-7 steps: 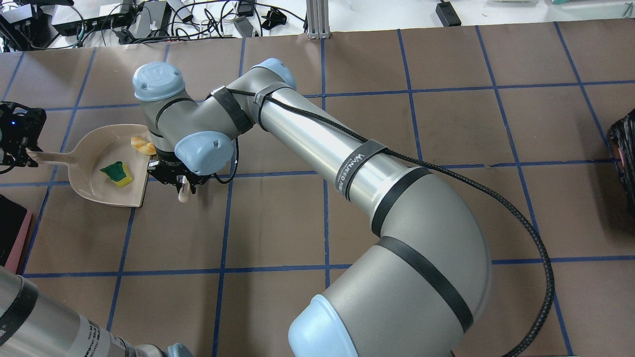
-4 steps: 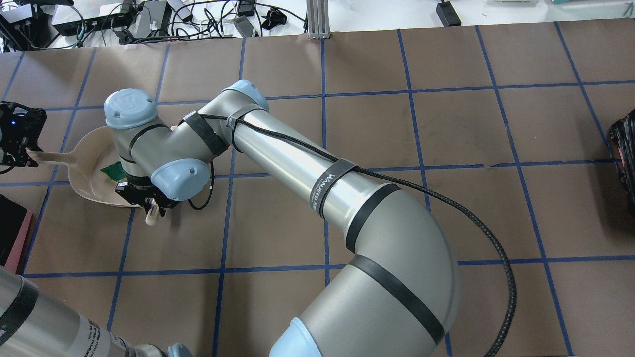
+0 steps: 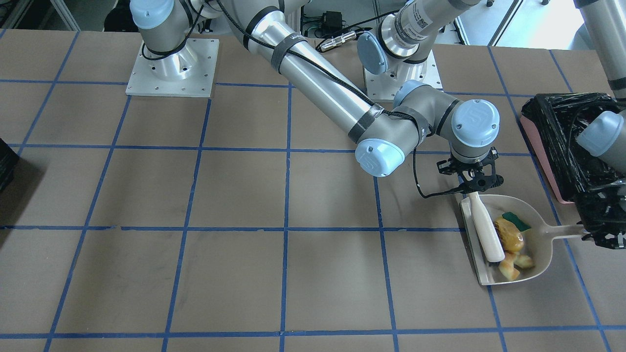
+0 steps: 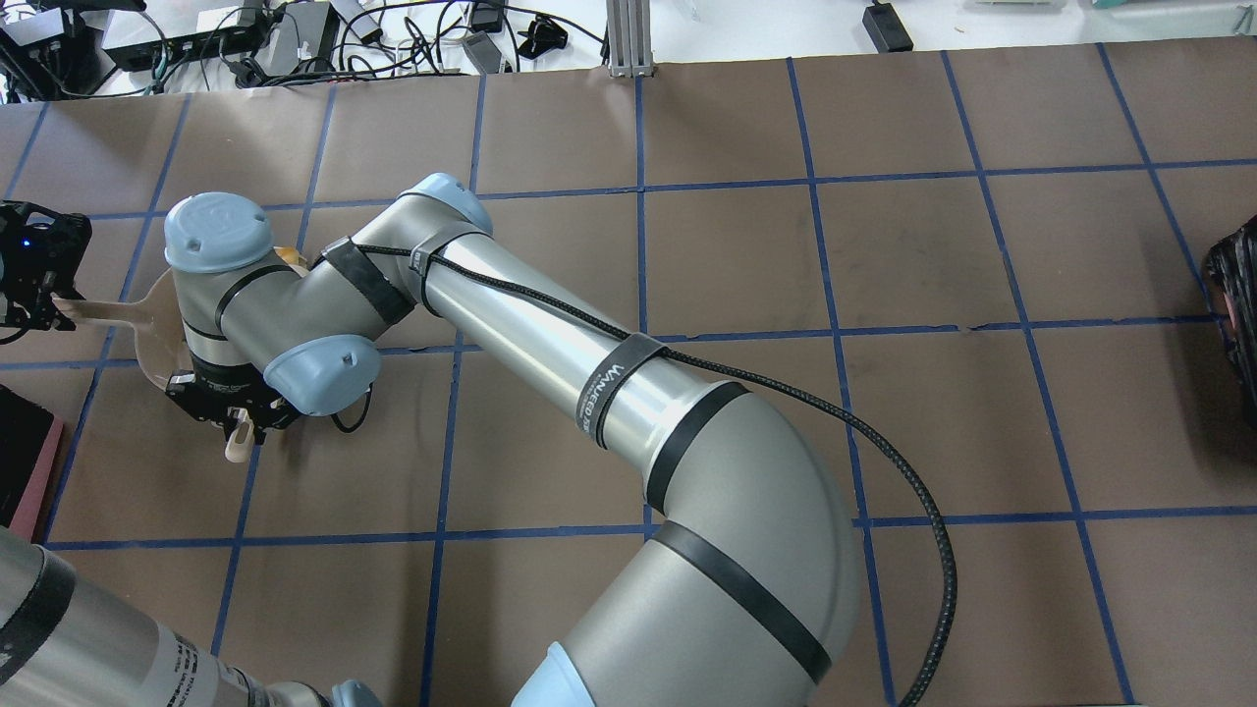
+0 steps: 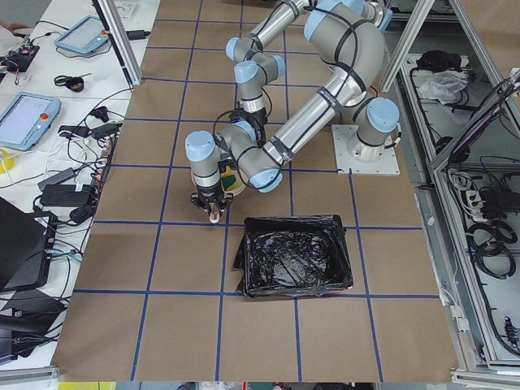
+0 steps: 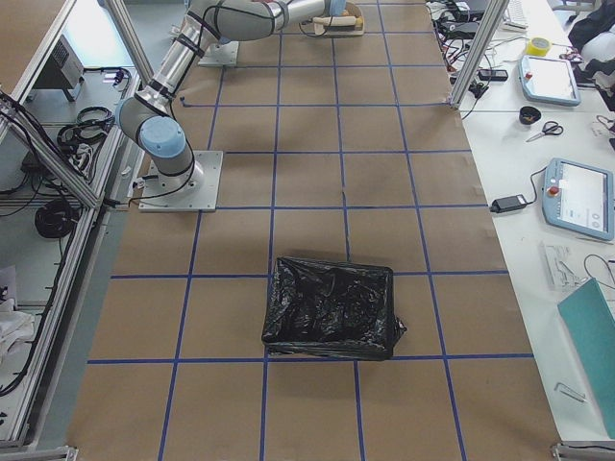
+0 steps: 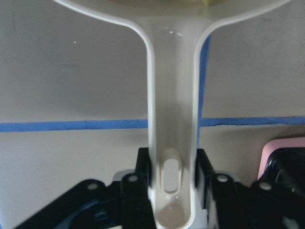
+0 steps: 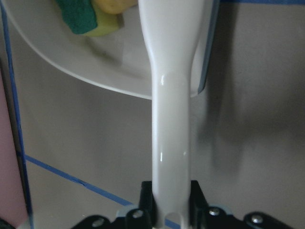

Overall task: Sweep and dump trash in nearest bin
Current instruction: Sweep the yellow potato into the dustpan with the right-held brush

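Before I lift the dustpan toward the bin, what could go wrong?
The brush, held by the right tool, lies in the dustpan; lifting with the left tool could catch on it. The bread sits close to the open lip, so a forward tilt might roll it out short of the bin.

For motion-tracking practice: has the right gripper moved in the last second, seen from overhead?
Yes. The right gripper moved toward the view's left and slightly down, from right of the vertical blue tape line onto it.
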